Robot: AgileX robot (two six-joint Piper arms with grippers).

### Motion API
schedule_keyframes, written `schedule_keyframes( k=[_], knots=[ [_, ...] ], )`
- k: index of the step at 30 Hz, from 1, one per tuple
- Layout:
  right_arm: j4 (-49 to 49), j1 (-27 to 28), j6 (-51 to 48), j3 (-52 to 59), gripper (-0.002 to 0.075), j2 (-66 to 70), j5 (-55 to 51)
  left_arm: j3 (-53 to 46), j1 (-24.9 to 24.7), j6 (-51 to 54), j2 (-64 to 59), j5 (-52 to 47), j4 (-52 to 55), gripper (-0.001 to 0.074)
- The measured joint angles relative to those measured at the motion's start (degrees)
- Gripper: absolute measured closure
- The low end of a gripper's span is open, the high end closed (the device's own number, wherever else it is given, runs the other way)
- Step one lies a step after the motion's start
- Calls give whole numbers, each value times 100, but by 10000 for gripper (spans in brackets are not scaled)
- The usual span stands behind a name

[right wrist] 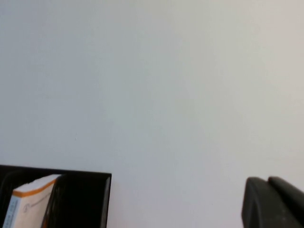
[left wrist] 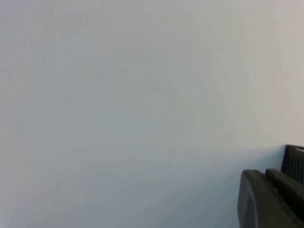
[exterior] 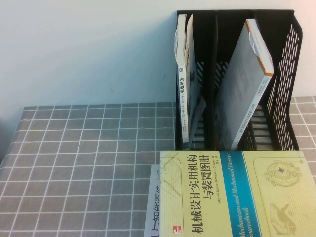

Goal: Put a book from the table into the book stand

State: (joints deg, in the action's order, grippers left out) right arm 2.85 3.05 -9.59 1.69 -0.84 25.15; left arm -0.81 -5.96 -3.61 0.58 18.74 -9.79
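Note:
The book (exterior: pixel 237 197), pale yellow-green with a blue band and black Chinese title, lies flat on the table (exterior: pixel 74 163) at the front right, just in front of the book stand (exterior: pixel 291 89). The black mesh stand is upright at the back right. Neither gripper shows in the high view. My left gripper (left wrist: pixel 263 173) is raised, facing the wall, its fingers together and empty; a corner of the stand (left wrist: pixel 295 161) shows behind it. My right gripper (right wrist: pixel 266 180) is also raised and shut, empty, with the stand's top (right wrist: pixel 80 199) to its left.
A grey-white book with an orange corner (exterior: pixel 244 84) leans in the stand's middle compartment and also shows in the right wrist view (right wrist: pixel 28 199). Thin white books (exterior: pixel 185 74) stand in the left compartment. A white book (exterior: pixel 153 217) lies partly under the big book.

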Motion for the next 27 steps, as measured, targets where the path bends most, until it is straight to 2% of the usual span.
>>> schedule_keyframes(
  k=[4, 10, 14, 17, 21, 27],
  knots=[
    [22, 0, 0, -438, 729, 0, -971, 578, 0, 119, 0, -1131, -110, 738],
    [22, 0, 1, -1710, 729, 123, -3534, 1796, 0, 133, -360, -2525, -169, 738],
    [137, 0, 1, -2483, 729, 717, -5111, 2556, 0, 133, -978, -3735, -551, 738],
    [406, 0, -28, -2920, 729, 1289, -5902, 3008, 0, 154, -1499, -4425, -864, 738],
    [983, 0, -310, -3375, 729, 2221, -6726, 3237, 0, 643, -2091, -4807, -1722, 738],
    [1904, 0, -1389, -3530, 729, 3959, -7217, 3237, 0, 2331, -2845, -5377, -4034, 738]
  ],
)
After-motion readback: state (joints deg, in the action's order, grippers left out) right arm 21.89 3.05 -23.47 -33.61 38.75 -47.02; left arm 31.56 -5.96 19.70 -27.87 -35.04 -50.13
